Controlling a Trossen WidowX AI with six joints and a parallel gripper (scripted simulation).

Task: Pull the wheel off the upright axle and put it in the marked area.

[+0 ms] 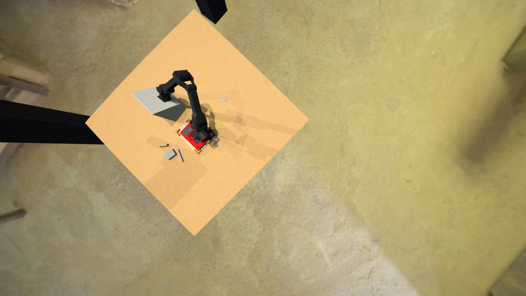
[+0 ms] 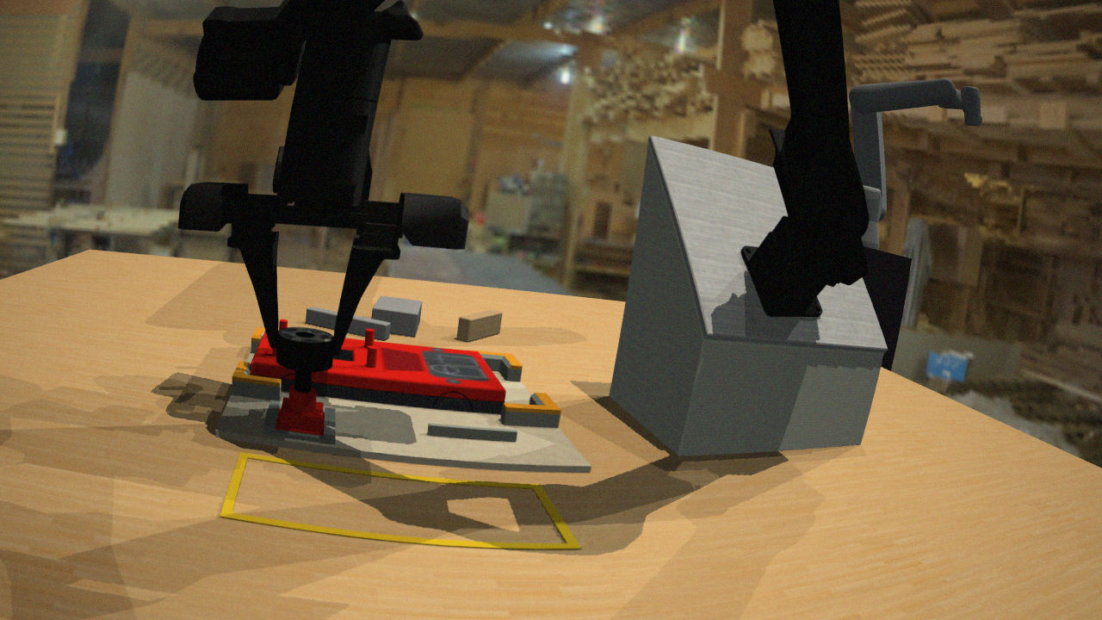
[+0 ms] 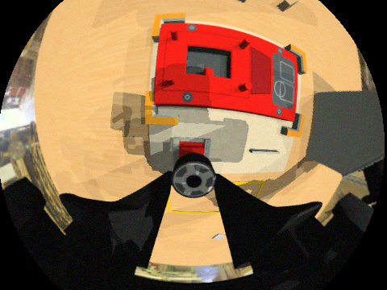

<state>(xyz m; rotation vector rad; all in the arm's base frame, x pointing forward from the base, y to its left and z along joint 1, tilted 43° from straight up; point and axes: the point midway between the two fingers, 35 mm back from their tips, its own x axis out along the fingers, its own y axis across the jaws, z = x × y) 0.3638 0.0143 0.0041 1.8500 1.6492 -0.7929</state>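
Wheel [image 2: 305,346] pinched between gripper [image 2: 306,344] fingers, above the red axle base [image 2: 300,413].

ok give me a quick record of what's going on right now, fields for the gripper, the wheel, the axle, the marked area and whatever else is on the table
gripper: shut on the wheel, fingers pointing down
wheel: black, held between the fingers, above the red axle base, still around the axle's top as far as the exterior view shows
axle: upright on a red base at the fixture's near edge
marked area: yellow outline on the table in front of the fixture, no object inside it
fixture: red plate on a grey board with orange corners
other items: grey wedge block carrying the arm's base; small grey pieces behind the fixture
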